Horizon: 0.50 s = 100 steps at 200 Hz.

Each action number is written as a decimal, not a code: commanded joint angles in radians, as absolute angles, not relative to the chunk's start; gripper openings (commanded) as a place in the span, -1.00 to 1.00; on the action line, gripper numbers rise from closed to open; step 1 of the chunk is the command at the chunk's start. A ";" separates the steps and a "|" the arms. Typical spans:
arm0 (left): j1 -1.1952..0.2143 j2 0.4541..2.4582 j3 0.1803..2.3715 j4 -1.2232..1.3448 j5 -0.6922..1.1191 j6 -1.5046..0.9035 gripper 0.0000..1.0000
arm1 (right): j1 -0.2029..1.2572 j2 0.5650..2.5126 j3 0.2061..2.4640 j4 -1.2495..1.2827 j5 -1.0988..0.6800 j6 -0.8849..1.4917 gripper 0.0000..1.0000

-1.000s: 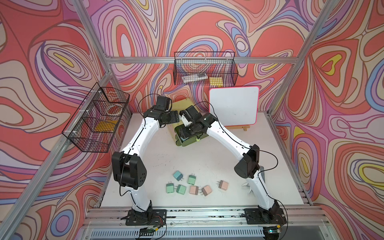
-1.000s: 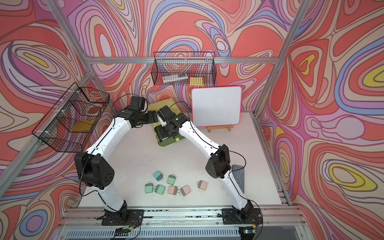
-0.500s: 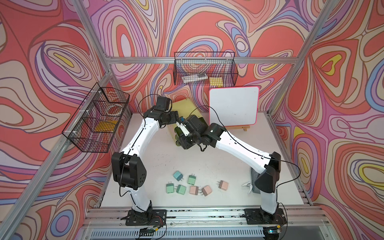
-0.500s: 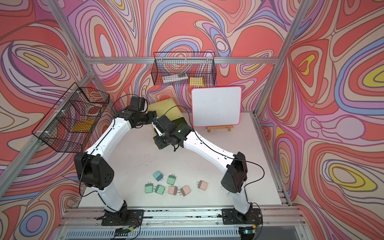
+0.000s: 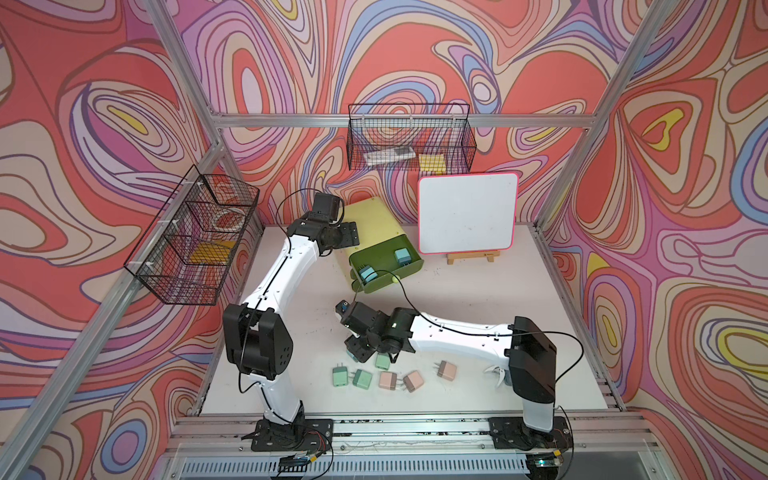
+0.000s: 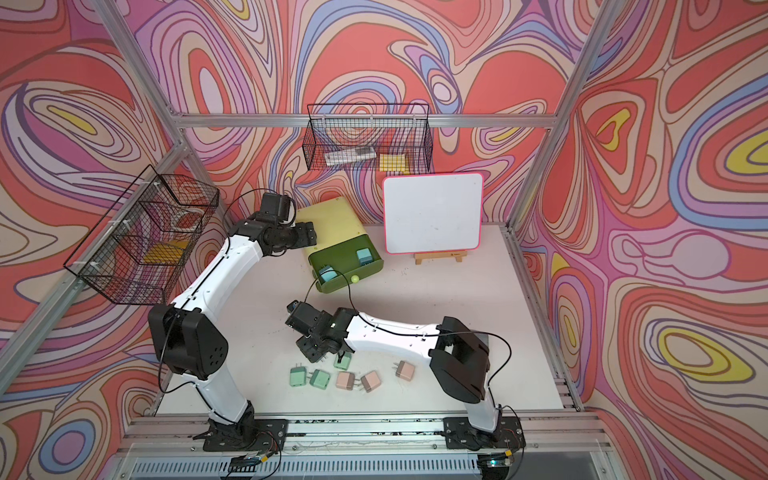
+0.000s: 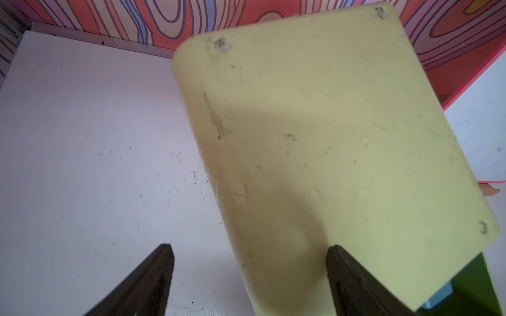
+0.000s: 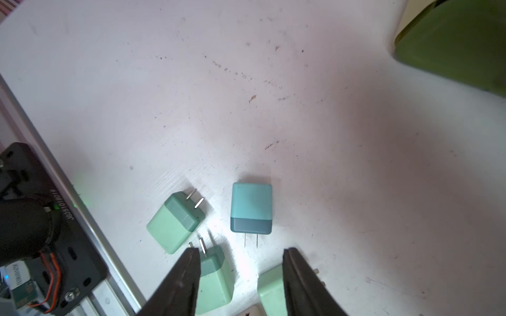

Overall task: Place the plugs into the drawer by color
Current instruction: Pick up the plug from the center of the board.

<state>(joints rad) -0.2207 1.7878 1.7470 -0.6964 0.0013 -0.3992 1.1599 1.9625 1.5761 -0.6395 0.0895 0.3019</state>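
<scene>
Right pincer (image 8: 242, 250) released and empty, hovering over the plug cluster at 6 o'clock on the desk (image 5: 478, 299). Target reads as the last teal plug (image 8: 251, 208). It lies flat on the desk just ahead of the fingertips, prongs pointing back at the pincer, long axis in line with the reach. Jaws flank that axis, so a short advance plus descent should close across its narrow sides. Right arm is clearly the nearer one.

Crowding: mint plugs (image 8: 175, 221) packed close, one near the teal body, two partly under the fingers. Risk of nudging or pinching a mint one instead. Pinkish-beige plugs (image 5: 388, 380) sit at 3 o'clock of the mints, clear of the move.

Drawer chest (image 5: 374, 224) is at 12 o'clock from the right pincer, well apart. Top drawer (image 5: 384, 266) is pulled out with two teal plugs (image 5: 402, 257) inside. Left pincer (image 7: 250, 246) released, straddling the chest's side edge, clamping nothing. Whiteboard (image 5: 467, 216) at 1 o'clock, off the path.
</scene>
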 commanded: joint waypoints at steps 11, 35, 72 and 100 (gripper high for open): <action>-0.213 1.774 1.726 -0.730 0.002 -0.402 0.73 | 1.167 2.026 1.579 -0.618 0.106 0.344 0.02; -0.213 1.774 1.726 -0.729 0.003 -0.402 0.73 | 1.170 2.094 1.616 -0.658 0.122 0.346 0.05; -0.213 1.779 1.726 -0.730 0.003 -0.400 0.73 | 1.170 2.145 1.648 -0.672 0.129 0.347 0.12; -0.213 1.779 1.726 -0.730 0.000 -0.399 0.73 | 1.170 2.178 1.668 -0.678 0.130 0.341 0.14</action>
<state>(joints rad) -0.2207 1.7878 1.7470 -0.6960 0.0013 -0.4004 1.1629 2.1490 1.6257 -0.6670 0.1123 0.3355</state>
